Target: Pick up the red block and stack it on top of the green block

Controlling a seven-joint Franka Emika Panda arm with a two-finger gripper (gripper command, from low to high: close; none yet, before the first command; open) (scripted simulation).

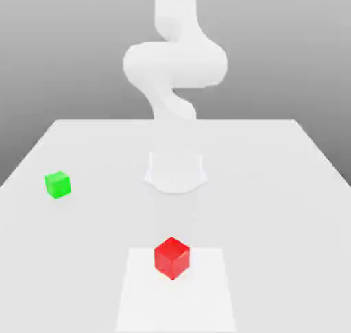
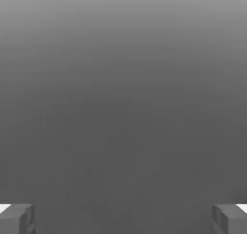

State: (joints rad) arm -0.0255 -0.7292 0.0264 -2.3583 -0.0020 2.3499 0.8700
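The red block (image 1: pixel 171 257) sits on the table near the front, in the middle of the exterior view. The green block (image 1: pixel 57 185) rests farther back toward the exterior view's left, well apart from the red one. In the hand view my gripper (image 2: pixel 123 218) is open, its two grey fingertips (image 2: pixel 17 218) standing far apart with nothing between them, and plain grey background lies beyond them. Neither block is touched.
The arm's white body (image 1: pixel 175 64) rises from its round base (image 1: pixel 175 171) at the middle of the white table (image 1: pixel 274 188). A lighter square patch (image 1: pixel 206 297) lies under the red block. The table's far edge runs behind the base.
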